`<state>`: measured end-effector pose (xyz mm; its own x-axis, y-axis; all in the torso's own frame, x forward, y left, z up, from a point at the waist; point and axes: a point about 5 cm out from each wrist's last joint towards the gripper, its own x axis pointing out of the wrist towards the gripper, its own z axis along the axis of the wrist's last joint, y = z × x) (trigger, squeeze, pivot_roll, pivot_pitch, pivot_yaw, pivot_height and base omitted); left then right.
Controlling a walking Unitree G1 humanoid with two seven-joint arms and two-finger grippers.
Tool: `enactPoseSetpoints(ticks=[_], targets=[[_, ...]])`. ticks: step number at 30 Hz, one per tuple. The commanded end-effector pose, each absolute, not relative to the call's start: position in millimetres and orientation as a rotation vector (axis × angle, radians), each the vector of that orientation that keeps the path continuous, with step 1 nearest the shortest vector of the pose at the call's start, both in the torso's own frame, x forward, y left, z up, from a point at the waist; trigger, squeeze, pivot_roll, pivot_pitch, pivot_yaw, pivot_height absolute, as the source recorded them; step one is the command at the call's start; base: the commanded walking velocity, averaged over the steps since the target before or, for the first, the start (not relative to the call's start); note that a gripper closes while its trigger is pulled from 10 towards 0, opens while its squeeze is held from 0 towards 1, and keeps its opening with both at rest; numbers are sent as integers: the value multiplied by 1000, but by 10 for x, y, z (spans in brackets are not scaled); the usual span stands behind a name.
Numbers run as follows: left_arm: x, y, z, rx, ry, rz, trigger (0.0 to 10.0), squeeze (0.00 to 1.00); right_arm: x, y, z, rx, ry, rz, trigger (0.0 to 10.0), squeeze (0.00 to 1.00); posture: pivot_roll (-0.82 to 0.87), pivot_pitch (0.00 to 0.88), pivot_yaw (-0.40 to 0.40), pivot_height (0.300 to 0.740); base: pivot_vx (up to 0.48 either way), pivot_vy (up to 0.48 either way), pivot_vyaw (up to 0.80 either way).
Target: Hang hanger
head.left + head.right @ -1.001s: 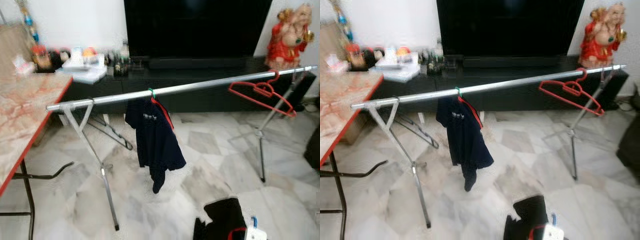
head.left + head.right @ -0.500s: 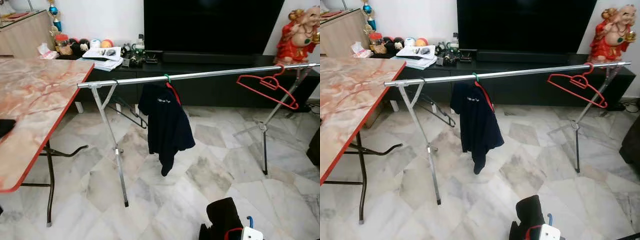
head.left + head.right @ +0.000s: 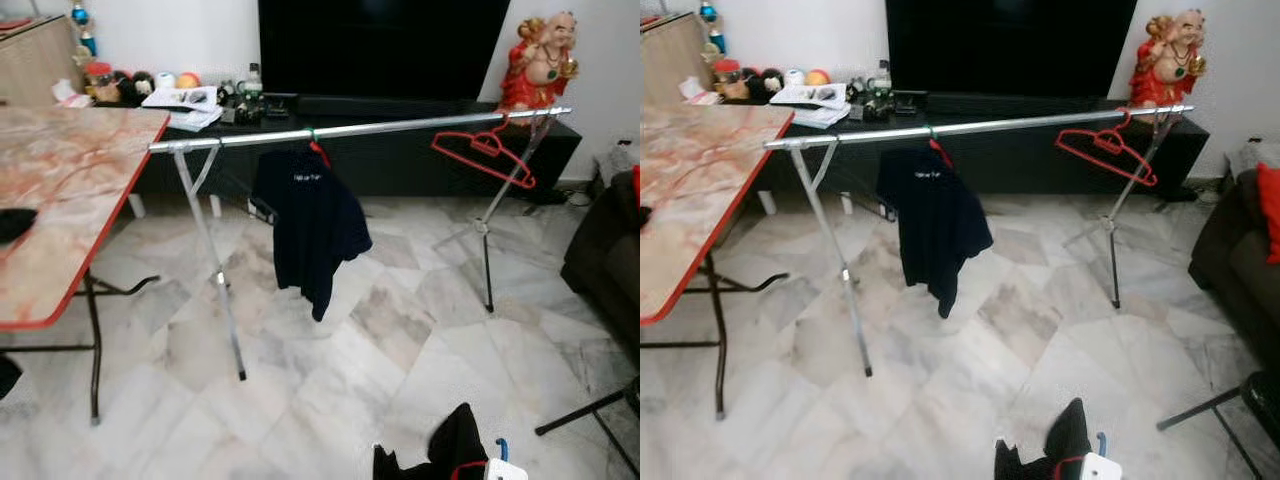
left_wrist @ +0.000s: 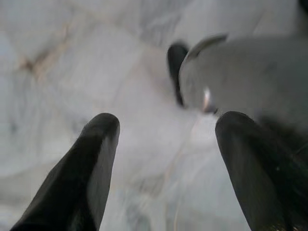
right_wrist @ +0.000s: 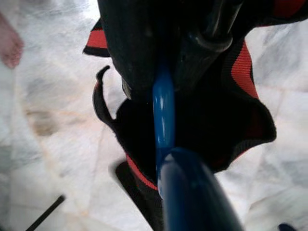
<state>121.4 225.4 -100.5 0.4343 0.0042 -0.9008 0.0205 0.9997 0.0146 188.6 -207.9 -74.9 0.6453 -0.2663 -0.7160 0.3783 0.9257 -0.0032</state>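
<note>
Snagging or overshooting the long silver clothes rail looks the main risk, since it stands well ahead. Low in front, the right claw grips a blue plastic hanger draped with a black, red-trimmed garment. Hanging idle over the marble floor, the left claw is spread wide.

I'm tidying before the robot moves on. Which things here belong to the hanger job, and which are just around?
Job: blue hanger, black red-trimmed garment on it, silver rail.
Just around: dark shirt and red hanger already on the rail, marble table, statue, television.
</note>
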Motion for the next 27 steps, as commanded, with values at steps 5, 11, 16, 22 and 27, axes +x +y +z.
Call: enactPoseSetpoints(ticks=[5, 11, 16, 22, 27], targets=[[1168, 2254, -1021, 28, 1143, -13, 10000, 0, 1835, -2115, -767, 144, 798, -380, 10000, 0, 27, 45, -12, 740, -322, 0, 0], [1169, 2259, -1021, 37, 1146, -13, 10000, 0, 1842, -2109, -765, 144, 799, -375, 10000, 0, 28, 50, -12, 740, -305, 0, 0], [1173, 2259, -1020, 41, 1144, -8, 10000, 0, 1847, -2112, -762, 144, 797, -374, 10000, 0, 27, 57, -12, 740, -51, 0, 0], [1183, 2261, -1016, 43, 1129, 12, 10000, 0, 1867, -2119, -750, 142, 789, -370, 10000, 0, 27, 59, -15, 740, 0, 0, 0], [1192, 2263, -1012, 42, 1115, 26, 10000, 0, 1894, -2117, -737, 143, 782, -367, 10000, 0, 30, 59, -16, 740, 0, 0, 0]])
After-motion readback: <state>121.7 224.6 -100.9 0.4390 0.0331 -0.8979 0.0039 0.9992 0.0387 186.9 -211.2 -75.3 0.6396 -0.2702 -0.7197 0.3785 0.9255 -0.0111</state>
